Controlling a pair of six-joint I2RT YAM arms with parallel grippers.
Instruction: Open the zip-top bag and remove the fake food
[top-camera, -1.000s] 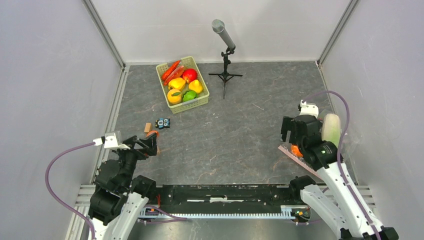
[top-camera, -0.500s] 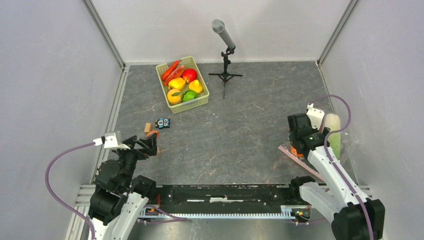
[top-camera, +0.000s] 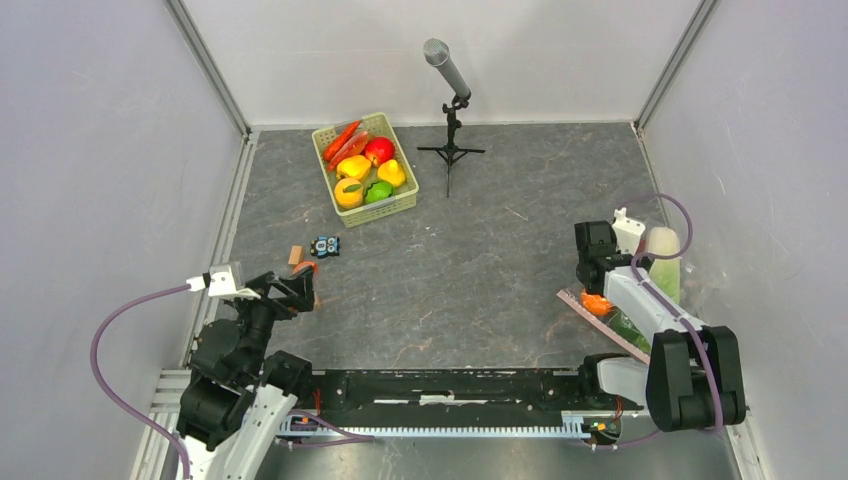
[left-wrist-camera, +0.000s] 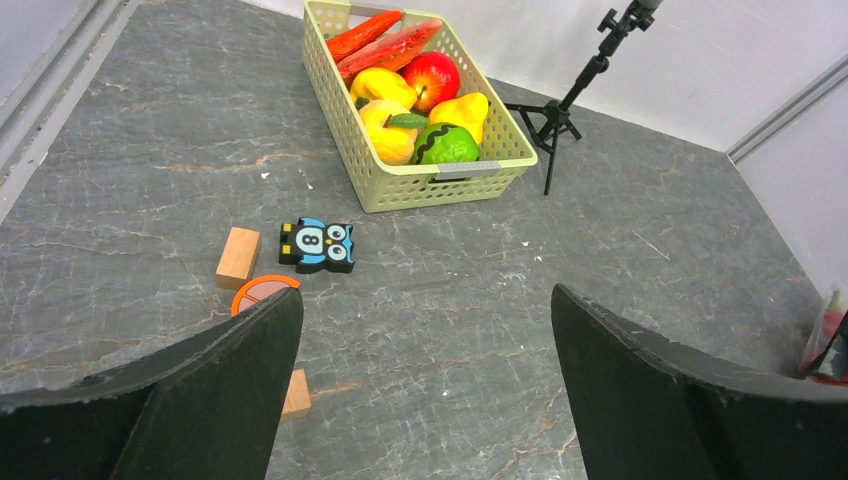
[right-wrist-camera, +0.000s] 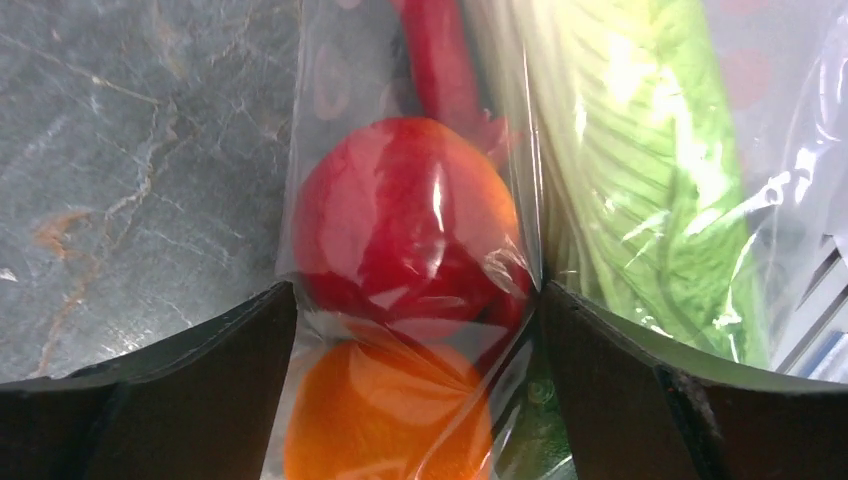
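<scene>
Well, the grey desk (top-camera: 480, 280) carries everything. At its far side stands a green lattice basket (left-wrist-camera: 440, 185) full of toy fruit, and beside it a microphone on a small tripod (top-camera: 450, 100).

At the right edge of the desk, close to the wall, lies the zip-top bag (right-wrist-camera: 325, 85), partly under the right arm. Its pink strip is turned toward the middle of the desk. The fake food is inside it: the long cabbage (right-wrist-camera: 640, 180), the red piece (right-wrist-camera: 400, 215), the orange (right-wrist-camera: 390, 420) and a little of the dark green fruit (top-camera: 628, 327).

The right pincer (right-wrist-camera: 415, 290) is released and hangs just over the bag, one finger on each side of the red piece; I cannot tell if the fingers touch the plastic.

The left pincer (left-wrist-camera: 425, 295) is also released and grasps nothing, well apart from the bag. Before it lie an owl block (left-wrist-camera: 317, 246), two wooden blocks (left-wrist-camera: 238, 257) and an orange disc (left-wrist-camera: 262, 292).
</scene>
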